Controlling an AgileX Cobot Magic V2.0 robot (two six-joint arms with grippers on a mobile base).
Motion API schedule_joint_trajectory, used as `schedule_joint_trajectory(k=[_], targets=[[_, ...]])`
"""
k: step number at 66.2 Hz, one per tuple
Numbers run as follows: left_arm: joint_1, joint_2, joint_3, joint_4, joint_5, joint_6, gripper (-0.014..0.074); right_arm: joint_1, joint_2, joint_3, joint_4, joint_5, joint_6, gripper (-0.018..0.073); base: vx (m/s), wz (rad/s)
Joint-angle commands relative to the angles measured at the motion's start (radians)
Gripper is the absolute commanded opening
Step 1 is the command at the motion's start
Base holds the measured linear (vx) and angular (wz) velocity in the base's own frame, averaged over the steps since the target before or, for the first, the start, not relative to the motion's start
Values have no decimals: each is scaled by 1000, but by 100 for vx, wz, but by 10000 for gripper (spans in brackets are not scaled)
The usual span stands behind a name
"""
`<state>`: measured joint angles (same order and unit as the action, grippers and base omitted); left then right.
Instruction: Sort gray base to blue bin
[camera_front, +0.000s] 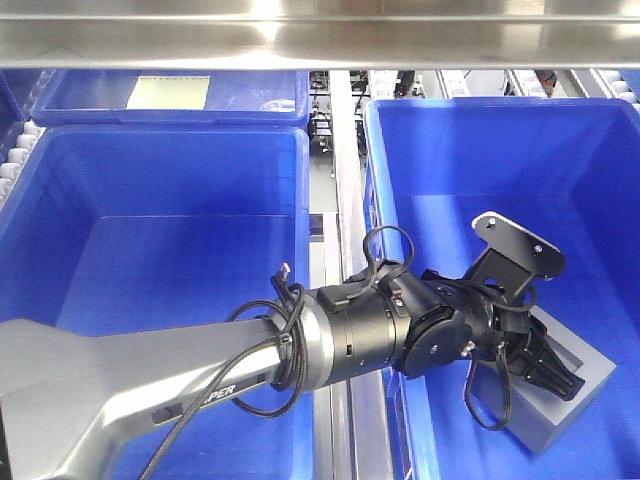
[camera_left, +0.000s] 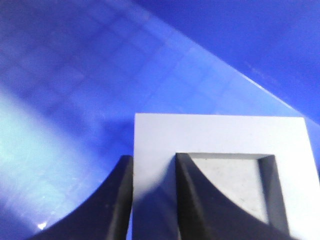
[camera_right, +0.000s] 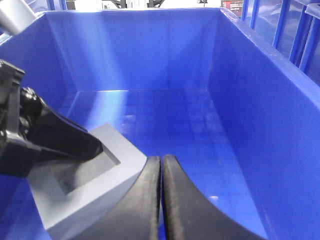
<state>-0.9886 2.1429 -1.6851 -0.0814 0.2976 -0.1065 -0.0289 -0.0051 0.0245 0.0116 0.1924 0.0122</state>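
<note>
Front view: base (camera_front: 570, 395) down in right bin (camera_front: 600, 160) | left gripper (camera_left: 154, 200) part open, pinching base wall | right gripper (camera_right: 161, 200) closed, empty | step: drop-off | next: open wide, lift out

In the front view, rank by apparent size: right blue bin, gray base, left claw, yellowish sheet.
1. Blue bin, largest.
2. Gray base.
3. Left claw looks clearly bigger than the yellowish sheet; the sheet lies farther back and comes last.
</note>
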Motion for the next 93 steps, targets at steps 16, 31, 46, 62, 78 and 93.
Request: schedule_joint_trajectory(k=[16,31,46,62,78,93], targets=[[-5,-76,-41,-7,-40,-3,383,-3,18,5,-5,-42,-12,-5,0,0],[-5,-113,-41,-6,84,-5,386,-3,18,5,-5,-42,-12,-5,0,0],[-5,-222,3,9,106,-3,123,-3,18,5,-5,-42,-12,-5,0,0],[-5,-400,185,57,107,61,-8,-3,18,5,-5,-42,-12,-5,0,0],[-5,-654,449,53,48,60,-8,-3,18,5,-5,-42,-12,-5,0,0],[-5,-929,684,53,22,56,-8,-3,18,5,-5,-42,-12,-5,0,0]])
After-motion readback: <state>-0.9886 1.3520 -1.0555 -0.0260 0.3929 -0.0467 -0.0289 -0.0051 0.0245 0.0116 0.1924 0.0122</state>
